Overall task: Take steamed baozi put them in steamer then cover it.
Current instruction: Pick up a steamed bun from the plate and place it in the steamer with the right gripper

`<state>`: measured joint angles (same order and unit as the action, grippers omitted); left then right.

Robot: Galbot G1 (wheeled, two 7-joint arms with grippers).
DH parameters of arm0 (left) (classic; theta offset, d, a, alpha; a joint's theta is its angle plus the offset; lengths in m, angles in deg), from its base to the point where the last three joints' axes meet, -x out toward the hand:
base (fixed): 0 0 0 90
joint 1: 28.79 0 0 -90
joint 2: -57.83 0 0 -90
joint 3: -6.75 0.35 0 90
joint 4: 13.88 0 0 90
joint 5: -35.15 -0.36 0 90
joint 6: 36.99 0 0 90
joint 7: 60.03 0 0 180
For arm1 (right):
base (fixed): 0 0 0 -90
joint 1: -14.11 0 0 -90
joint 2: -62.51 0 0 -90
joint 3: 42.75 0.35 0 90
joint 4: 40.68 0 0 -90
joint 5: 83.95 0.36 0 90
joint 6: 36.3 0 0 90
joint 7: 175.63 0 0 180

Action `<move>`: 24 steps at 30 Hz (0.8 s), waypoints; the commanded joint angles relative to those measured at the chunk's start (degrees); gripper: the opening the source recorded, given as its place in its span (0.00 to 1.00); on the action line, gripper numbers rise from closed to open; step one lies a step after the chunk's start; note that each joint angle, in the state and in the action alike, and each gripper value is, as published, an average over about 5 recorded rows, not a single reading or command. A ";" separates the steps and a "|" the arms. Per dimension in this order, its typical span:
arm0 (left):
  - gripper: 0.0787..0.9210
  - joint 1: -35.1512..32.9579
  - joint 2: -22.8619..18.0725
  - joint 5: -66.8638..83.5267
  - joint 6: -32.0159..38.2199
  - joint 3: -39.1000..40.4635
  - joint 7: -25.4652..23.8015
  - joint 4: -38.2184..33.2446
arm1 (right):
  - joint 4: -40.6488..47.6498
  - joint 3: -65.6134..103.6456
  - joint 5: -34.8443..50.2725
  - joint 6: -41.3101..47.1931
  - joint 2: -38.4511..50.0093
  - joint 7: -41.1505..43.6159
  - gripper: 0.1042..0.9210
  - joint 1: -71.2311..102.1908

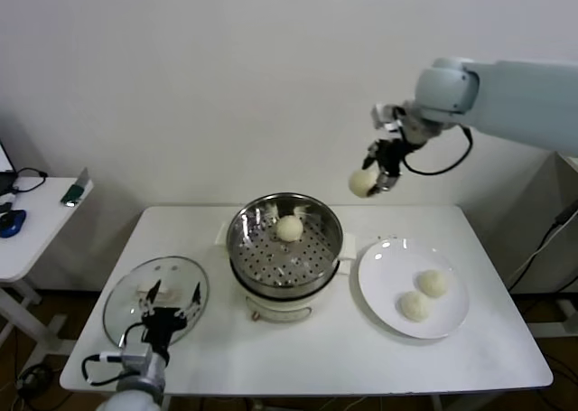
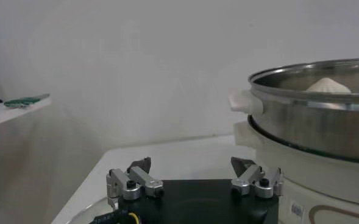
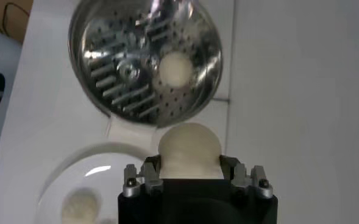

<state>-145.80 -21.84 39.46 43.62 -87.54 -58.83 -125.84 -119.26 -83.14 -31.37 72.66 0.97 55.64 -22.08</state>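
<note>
**A bun carried high toward the steamer, the lid waiting on the left**

The right gripper (image 1: 372, 178) hangs high above the far right part of the table (image 1: 343, 357), its fingers pinching one bun (image 3: 189, 150) by its sides. It is held so high, I think, so that it can pass over the steamer's rim before it goes down.

The steamer (image 1: 285, 248) stands in the middle of the table: a round pot of shiny steel on a white base, with a tray full of small holes inside. One bun (image 1: 289, 228) already lies on the far side of this tray, so the near side is free for the next ones. Two more buns (image 1: 423, 294) wait on the flat white plate (image 1: 384, 280) at the right (smooth, round, cream-white, surely soft).

The left gripper (image 1: 170, 301) rests at the near left with its fingers spread wide, over the lid (image 1: 126, 294), a round glass cover with a metal rim. It grips nothing.
</note>
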 commanded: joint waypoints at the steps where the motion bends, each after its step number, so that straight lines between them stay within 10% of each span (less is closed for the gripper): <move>1: 0.88 0.27 -0.13 0.09 -0.10 0.05 -0.05 0.02 | 0.06 7.81 6.02 3.20 -13.85 -2.74 0.66 1.29; 24: 0.88 0.32 -0.21 0.91 0.09 -0.62 0.00 0.13 | 6.58 6.84 1.08 10.21 -20.00 -13.63 0.66 24.30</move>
<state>-145.51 -22.08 40.36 43.70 -88.17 -58.83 -125.75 -114.37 -77.06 -30.69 80.01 -16.72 45.67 -3.90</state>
